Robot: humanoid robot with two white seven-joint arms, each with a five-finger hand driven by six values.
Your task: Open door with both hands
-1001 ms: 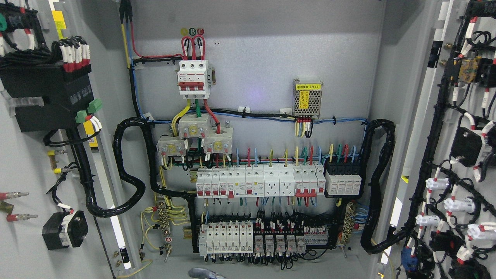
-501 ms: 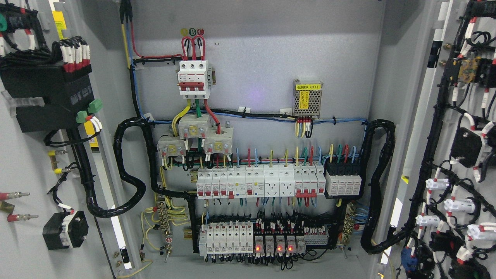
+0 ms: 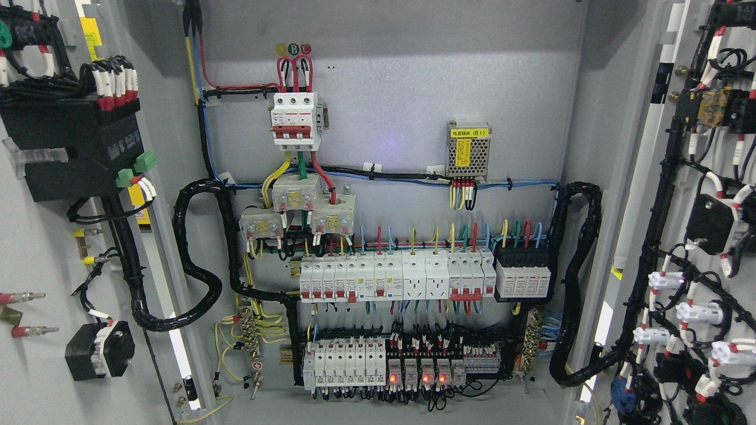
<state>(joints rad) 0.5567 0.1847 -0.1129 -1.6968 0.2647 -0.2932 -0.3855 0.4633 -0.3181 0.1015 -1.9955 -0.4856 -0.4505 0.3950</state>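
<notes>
An electrical cabinet stands wide open before me. Its left door (image 3: 41,378) is swung out at the picture's left, its inner face carrying a black module (image 3: 71,141) and wiring. The right door (image 3: 644,177) is swung out at the right, its inner face covered with black cable bundles and white connectors (image 3: 697,313). Between them the grey back panel (image 3: 401,77) is fully exposed. Neither of my hands nor any arm shows in the head view.
On the back panel sit a red and white main breaker (image 3: 295,121), a small perforated power supply (image 3: 469,149), a long row of white breakers (image 3: 396,277) and a lower row of relays (image 3: 419,372) with red lamps lit. Thick black conduits (image 3: 198,260) loop at both sides.
A grey rounded shape at the bottom edge left of the middle, seen one second ago, has dropped out of view. Several relay lamps in the lower row have lit red.
</notes>
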